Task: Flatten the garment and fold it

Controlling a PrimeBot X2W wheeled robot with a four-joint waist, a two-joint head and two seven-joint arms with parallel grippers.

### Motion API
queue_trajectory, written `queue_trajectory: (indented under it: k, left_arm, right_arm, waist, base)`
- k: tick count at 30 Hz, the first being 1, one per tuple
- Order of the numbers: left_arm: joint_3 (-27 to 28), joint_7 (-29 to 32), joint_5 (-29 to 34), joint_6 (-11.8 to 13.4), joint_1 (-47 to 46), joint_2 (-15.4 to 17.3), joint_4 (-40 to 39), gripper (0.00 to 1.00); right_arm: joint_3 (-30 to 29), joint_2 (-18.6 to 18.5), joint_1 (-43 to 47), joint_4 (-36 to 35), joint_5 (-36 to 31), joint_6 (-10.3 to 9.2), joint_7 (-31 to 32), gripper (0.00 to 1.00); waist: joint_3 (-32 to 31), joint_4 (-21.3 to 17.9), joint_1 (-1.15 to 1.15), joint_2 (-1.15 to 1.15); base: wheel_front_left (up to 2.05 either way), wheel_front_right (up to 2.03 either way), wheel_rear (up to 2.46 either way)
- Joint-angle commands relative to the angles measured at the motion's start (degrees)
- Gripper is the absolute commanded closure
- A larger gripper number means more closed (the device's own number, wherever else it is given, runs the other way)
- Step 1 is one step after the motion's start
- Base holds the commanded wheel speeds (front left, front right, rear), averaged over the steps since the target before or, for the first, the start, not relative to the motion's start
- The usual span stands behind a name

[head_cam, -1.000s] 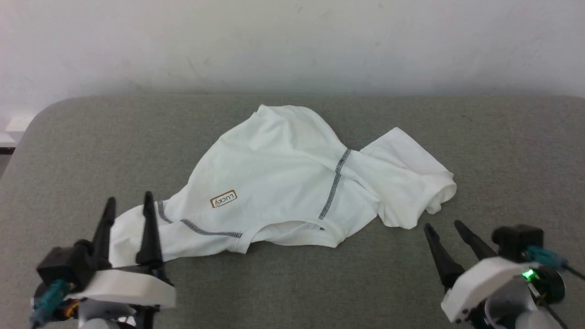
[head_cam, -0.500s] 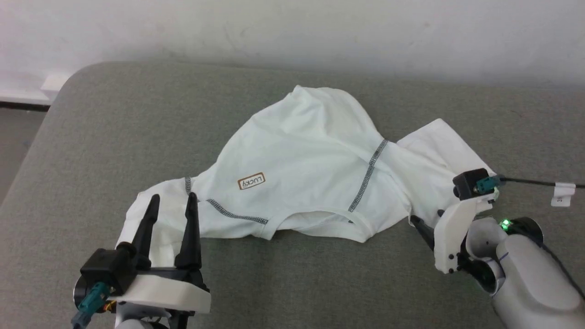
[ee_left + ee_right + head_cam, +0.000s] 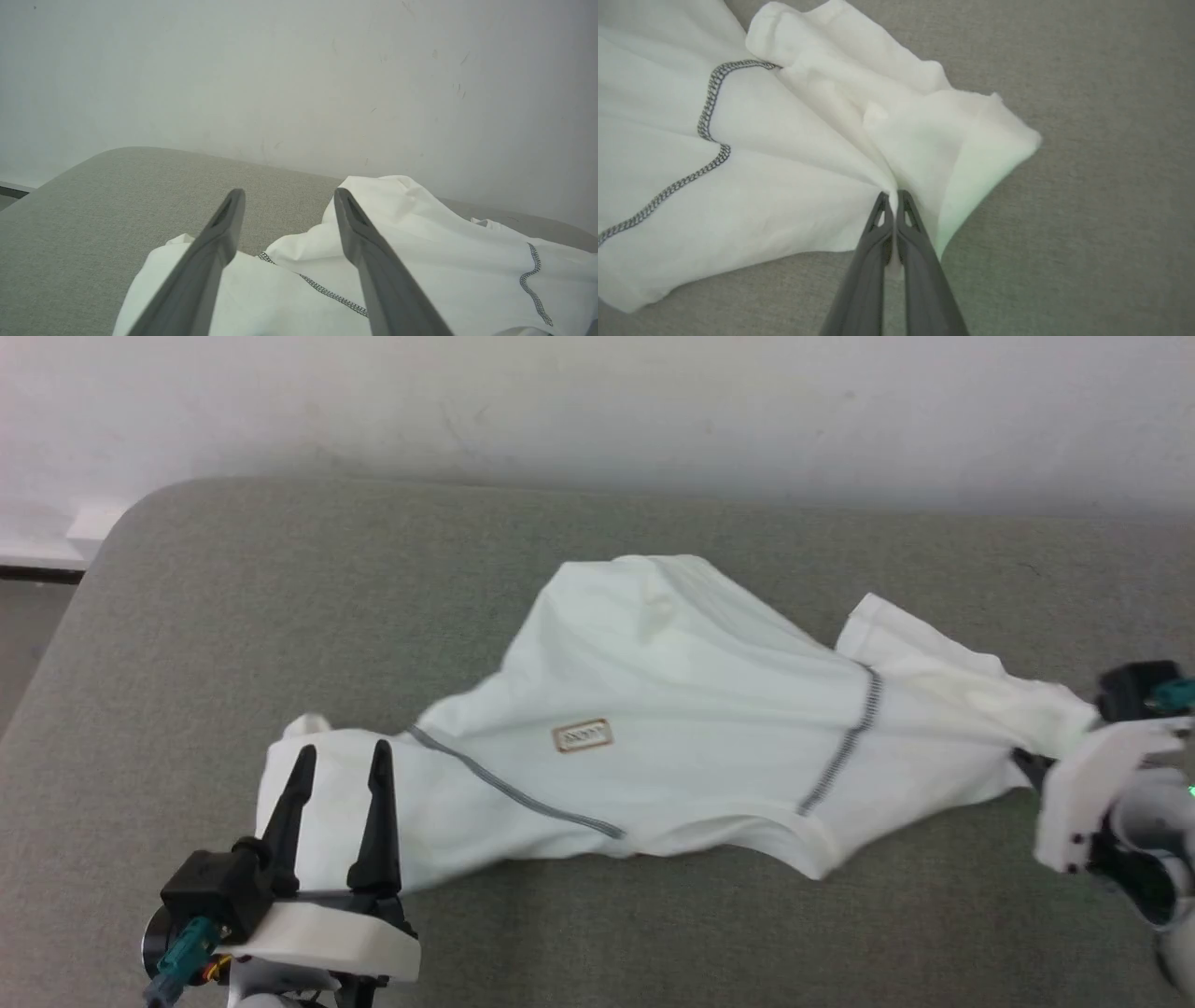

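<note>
The garment (image 3: 691, 728), a white T-shirt with grey zigzag seams and a small brown-bordered patch (image 3: 582, 735), lies stretched across the grey padded surface (image 3: 280, 579). My right gripper (image 3: 892, 195) is shut on the sleeve fabric at the shirt's right end, and folds radiate from the pinch; the same gripper (image 3: 1027, 765) sits at the right edge of the head view. My left gripper (image 3: 339, 756) stands open above the garment's left sleeve, fingers apart with no cloth between them. In the left wrist view the open left gripper (image 3: 287, 198) points toward the wall over the garment (image 3: 420, 261).
A pale wall (image 3: 597, 411) runs behind the grey surface. The surface's rounded left corner (image 3: 121, 523) drops to a floor strip at far left. Bare grey padding lies in front of the shirt.
The right gripper closed on the right sleeve and pulled it rightward, stretching the shirt out. The head camera shifted. The left gripper stays open over the left sleeve.
</note>
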Motion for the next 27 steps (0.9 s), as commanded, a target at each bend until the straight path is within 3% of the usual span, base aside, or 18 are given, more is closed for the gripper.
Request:
queue_trajectory:
  k: [1,4,7,8,10,15,18,22,27]
  left_arm:
    - [0.3,-0.3,0.5,-0.2,0.8,0.2,0.3,0.00]
    - [0.2,-0.2,0.3,-0.3,0.9,0.4,0.7,0.00]
    - [0.3,-0.2,0.2,-0.2,0.9,0.4,1.2,0.00]
    - [0.4,-0.2,0.2,-0.2,0.9,0.4,1.3,0.00]
    - [0.4,-0.2,0.2,-0.3,0.9,0.3,1.5,0.00]
    - [0.4,-0.2,0.1,-0.8,0.8,0.2,2.3,0.00]
    - [0.6,-0.2,0.0,-0.8,1.0,0.2,2.6,0.00]
    - [1.0,-0.2,-0.3,-0.7,1.6,0.2,2.7,0.00]
    - [0.9,-0.2,-0.5,-0.8,1.3,0.1,2.9,0.00]
  right_arm:
    - [-1.2,-0.8,1.5,-0.7,-0.1,-0.12,0.3,1.00]
    - [-6.0,-2.6,4.7,-2.3,-0.9,-0.12,1.3,1.00]
    - [-9.8,-2.0,8.0,-3.6,-1.9,-0.12,1.5,1.00]
    - [-10.7,-1.2,8.9,-4.0,-2.3,-0.12,1.2,0.78]
    - [-12.6,0.5,10.3,-5.5,-3.3,-0.12,-1.5,0.00]
    - [-17.9,5.3,14.6,-11.3,-6.2,-0.12,-11.7,0.00]
    - [-20.3,8.1,18.3,-17.1,-7.9,-0.12,-12.9,0.00]
    - [-19.1,9.5,22.1,-24.9,-9.2,-0.12,-6.2,0.00]
    - [-15.0,7.5,22.0,-29.3,-8.2,-0.12,6.6,0.00]
  waist:
    - [-0.4,-1.2,0.00,-0.01]
    - [-0.3,-2.0,0.00,-0.01]
    - [-0.1,-2.7,0.00,-0.01]
    - [0.0,-2.9,0.00,-0.01]
    - [0.1,-3.1,0.00,-0.01]
    - [-0.6,-3.0,0.00,-0.01]
    - [-1.3,-3.1,0.00,-0.01]
    - [-1.9,-3.8,0.00,-0.01]
    - [-1.5,-4.2,0.00,-0.01]
  base:
    - [0.00,0.00,0.00]
    - [0.00,0.00,0.00]
    - [0.00,0.00,0.00]
    - [0.00,0.00,0.00]
    - [0.00,0.00,0.00]
    - [0.00,0.00,0.00]
    - [0.00,0.00,0.00]
    - [0.00,0.00,0.00]
    - [0.00,0.00,0.00]
